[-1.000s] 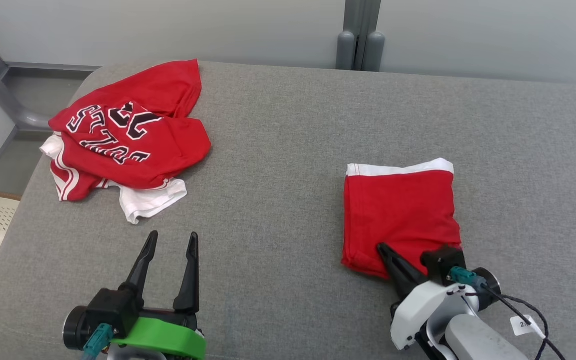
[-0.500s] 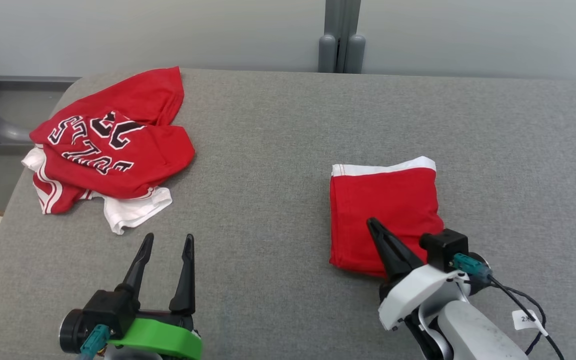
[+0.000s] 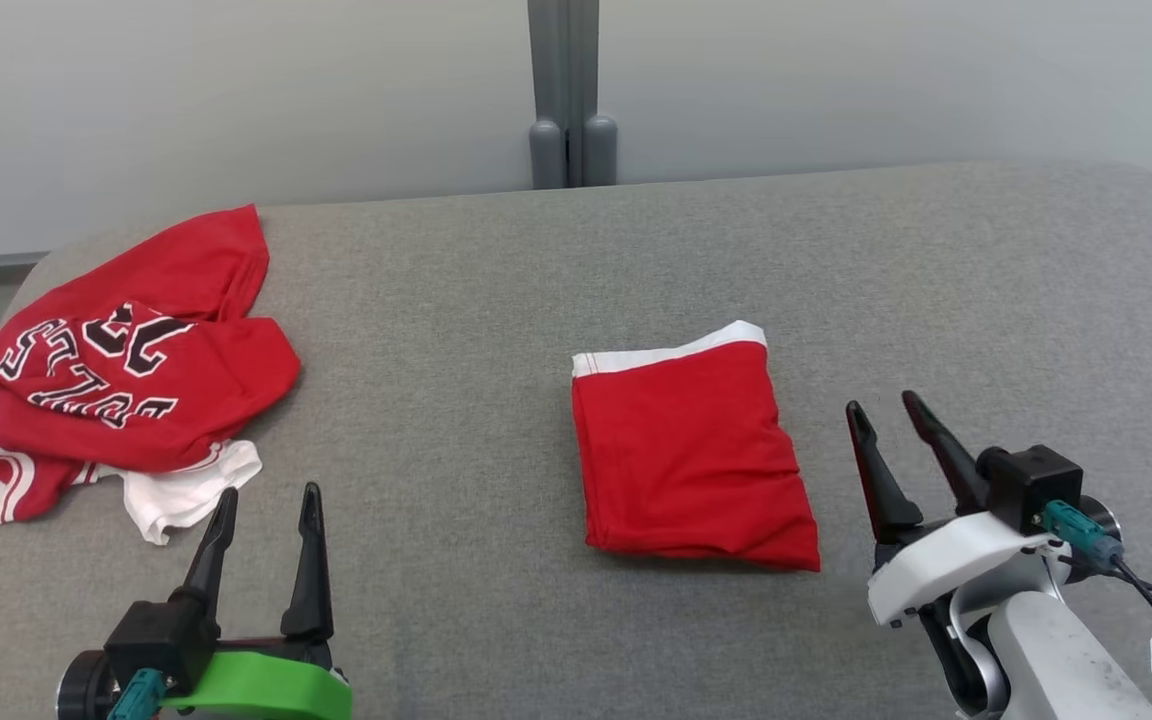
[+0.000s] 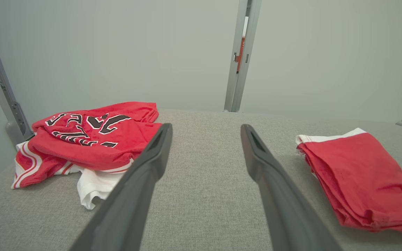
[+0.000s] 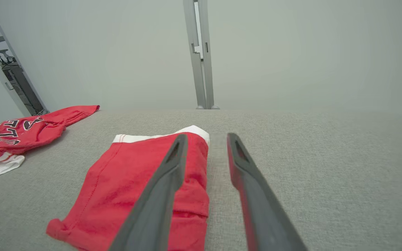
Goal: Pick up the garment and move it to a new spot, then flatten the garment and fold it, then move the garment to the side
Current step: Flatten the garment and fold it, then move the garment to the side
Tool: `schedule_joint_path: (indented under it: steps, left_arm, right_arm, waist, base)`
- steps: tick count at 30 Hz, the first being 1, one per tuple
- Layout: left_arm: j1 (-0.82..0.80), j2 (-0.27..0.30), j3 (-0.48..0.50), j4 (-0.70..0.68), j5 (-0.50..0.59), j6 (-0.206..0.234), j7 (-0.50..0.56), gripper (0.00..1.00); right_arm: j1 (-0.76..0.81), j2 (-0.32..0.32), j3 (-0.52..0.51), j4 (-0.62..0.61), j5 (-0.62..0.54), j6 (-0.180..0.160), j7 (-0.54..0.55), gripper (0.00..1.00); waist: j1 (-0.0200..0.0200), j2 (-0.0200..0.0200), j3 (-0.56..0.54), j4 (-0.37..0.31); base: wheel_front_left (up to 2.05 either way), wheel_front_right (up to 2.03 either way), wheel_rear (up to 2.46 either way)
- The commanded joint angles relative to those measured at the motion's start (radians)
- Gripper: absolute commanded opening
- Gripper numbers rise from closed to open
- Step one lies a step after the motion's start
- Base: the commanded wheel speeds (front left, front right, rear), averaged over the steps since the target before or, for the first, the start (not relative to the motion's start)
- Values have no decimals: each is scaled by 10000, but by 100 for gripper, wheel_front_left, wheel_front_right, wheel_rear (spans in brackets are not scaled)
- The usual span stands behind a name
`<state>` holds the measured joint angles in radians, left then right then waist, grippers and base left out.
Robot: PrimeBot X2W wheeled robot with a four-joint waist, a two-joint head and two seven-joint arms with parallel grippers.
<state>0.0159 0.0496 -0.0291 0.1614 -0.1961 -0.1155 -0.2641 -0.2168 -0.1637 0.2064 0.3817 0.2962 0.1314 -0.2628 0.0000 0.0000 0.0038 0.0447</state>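
Observation:
The garment is a red piece with a white band, folded into a flat rectangle in the middle of the grey padded surface. My right gripper hovers just to its right, open, with nothing between its fingers. In the right wrist view the folded garment lies under and left of the right gripper, whose left finger crosses over it. My left gripper stands open at the lower left, apart from everything. In the left wrist view the left gripper points at bare surface, with the garment to its right.
A crumpled red jersey with black and white lettering lies at the far left, also seen as the jersey and the jersey in the wrist views. A grey post stands against the pale wall behind. The surface's right edge curves away.
My right gripper has lifted off the top of the garment, opened and drawn back to its right. The head camera has turned, shifting the whole picture left. The left gripper stays open.

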Motion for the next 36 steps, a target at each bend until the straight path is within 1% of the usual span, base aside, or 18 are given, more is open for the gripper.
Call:
schedule_joint_path:
  steps: [1, 6, 13, 23, 36]
  left_arm:
    - [189, 18, 110, -36, 36, -28, -2, 100]
    - [290, 18, 224, -12, 148, -47, -2, 100]
    - [386, 18, 392, 39, 277, -50, -2, 100]
    - [588, 18, 634, -41, 462, 10, -2, 100]
    - [729, 113, 858, -71, 609, 25, -2, 100]
  right_arm:
    - [152, -11, -147, -142, -101, -15, -28, 100]
    - [455, -8, -449, -509, -197, -15, -28, 100]
    - [921, 75, -659, -957, -225, -15, -28, 100]
    - [1500, 300, -1105, -1483, -387, -15, -28, 100]
    - [1795, 453, -1433, -1887, -577, -15, -28, 100]
  waist:
    - [0, 0, -155, -345]
    - [0, 0, -248, -561]
    - [0, 0, -397, -623]
    - [0, 0, -528, -416]
    - [0, 0, -561, -142]
  base:
    - [0, 0, 0]
    - [0, 0, 0]
    - [0, 0, 0]
    - [0, 0, 0]
    - [0, 0, 0]
